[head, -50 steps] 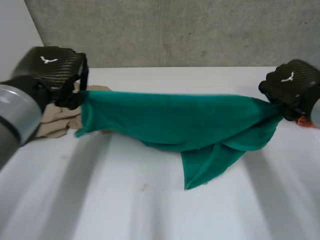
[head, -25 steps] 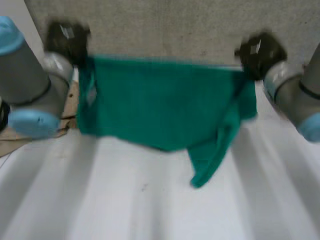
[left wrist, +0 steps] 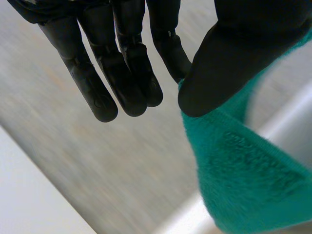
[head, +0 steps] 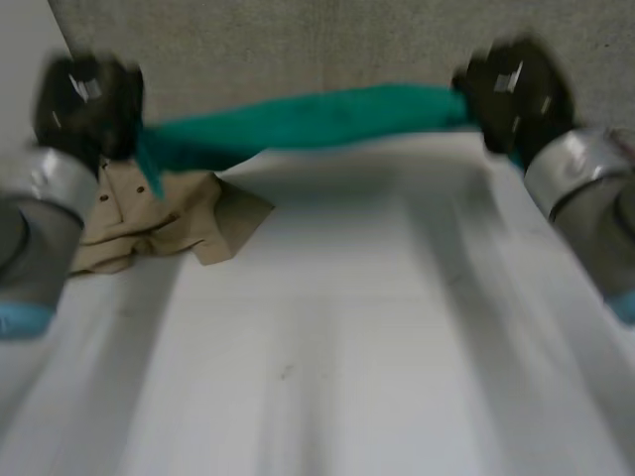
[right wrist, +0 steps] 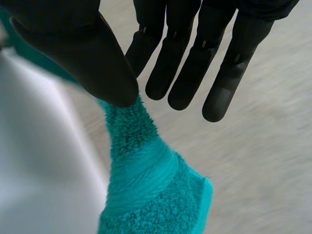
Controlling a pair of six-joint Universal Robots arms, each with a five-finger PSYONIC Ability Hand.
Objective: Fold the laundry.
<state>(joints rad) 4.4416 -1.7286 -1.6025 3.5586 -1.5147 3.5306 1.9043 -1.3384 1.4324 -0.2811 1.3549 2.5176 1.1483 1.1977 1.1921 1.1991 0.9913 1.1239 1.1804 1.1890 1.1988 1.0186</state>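
A green towel (head: 308, 119) stretches taut in the air between my two hands, high above the far part of the white table (head: 327, 337). My left hand (head: 87, 104) pinches one end of it between thumb and a straight finger, with the green towel (left wrist: 243, 170) hanging from that pinch. My right hand (head: 511, 89) pinches the other end the same way, the towel (right wrist: 146, 185) trailing from under its thumb. Both hands sit raised near the grey back wall.
A beige garment (head: 159, 223) lies crumpled on the table at the far left, below my left hand. The grey wall (head: 327, 50) runs behind the table.
Both hands rose and swung the towel up and away from me. It hung as a drooping sheet before and now is pulled into a narrow, level band, uncovering the beige garment.
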